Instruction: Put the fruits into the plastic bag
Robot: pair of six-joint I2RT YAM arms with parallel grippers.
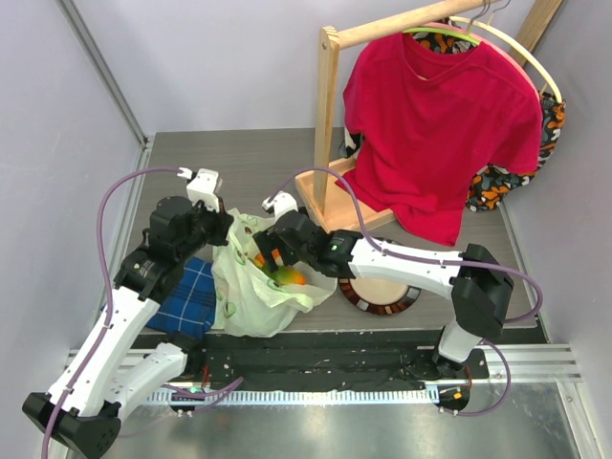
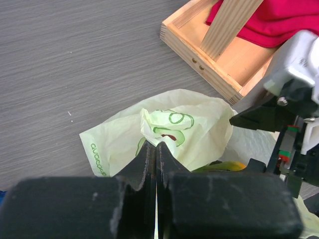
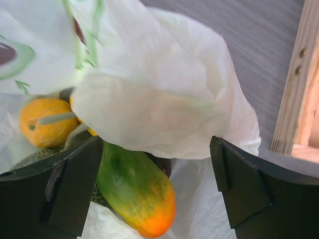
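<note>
Pinching a fold of the pale yellow-green translucent plastic bag (image 2: 199,127) with the left gripper (image 2: 156,152), jaws pressed together on it. Hovering at the bag's mouth with the right gripper (image 3: 155,164), fingers spread wide. Inside the bag, on the grey wood-grain table (image 1: 239,163): 1 green-to-orange oblong fruit (image 3: 137,194), 1 small round orange fruit (image 3: 47,122).

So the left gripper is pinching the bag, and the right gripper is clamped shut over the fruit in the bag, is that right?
Not quite. The left gripper does pinch the bag, but the right gripper is open, not clamped shut. The right wrist view shows its jaws wide apart over the green-orange fruit in the bag.
</note>
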